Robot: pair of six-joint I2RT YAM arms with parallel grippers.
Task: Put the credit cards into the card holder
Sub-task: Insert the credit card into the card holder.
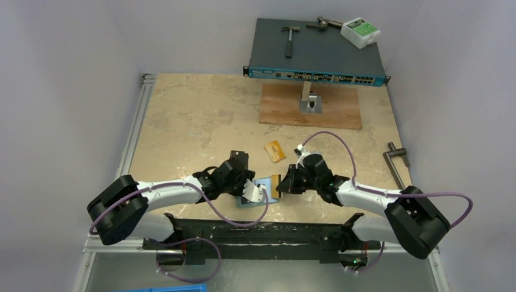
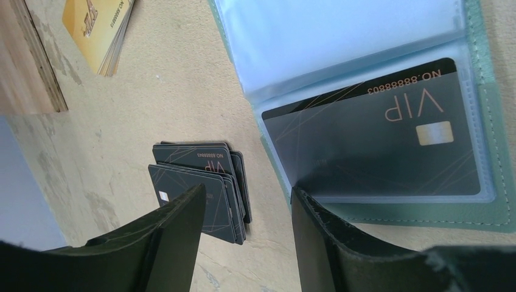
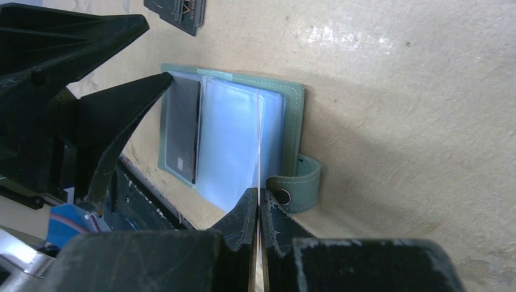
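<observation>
In the top view, near the front edge of the table (image 1: 201, 121), between both arms: card holder (image 1: 263, 184) lying open, pale lining up. Just right of it, right gripper (image 1: 285, 181) pressed together on held card (image 1: 277, 182), gold. Just left, left gripper (image 1: 248, 182) spread, pinching nothing. Further out: gold cards (image 1: 275, 150) and dark cards (image 1: 238, 156), both apart from the holder.

In the left wrist view: fingers (image 2: 176, 225) parted over bare table, one tip beside the dark cards (image 2: 201, 182), the other at the holder's teal rim (image 2: 487, 204). Sleeved card (image 2: 377, 146) already in a clear pocket.

In the right wrist view: held card (image 3: 260, 140) edge-on, a thin line running from the shut jaws out over the open holder (image 3: 295, 121), snap tab (image 3: 299, 188) just beside the tips. Left fingertips (image 3: 152, 85) touching the holder's far corner, probably steadying it. Judged next: slide the card along its short axis into a free pocket straight ahead, right arm placed for it. Which way the pocket mouth faces: cannot tell.
</observation>
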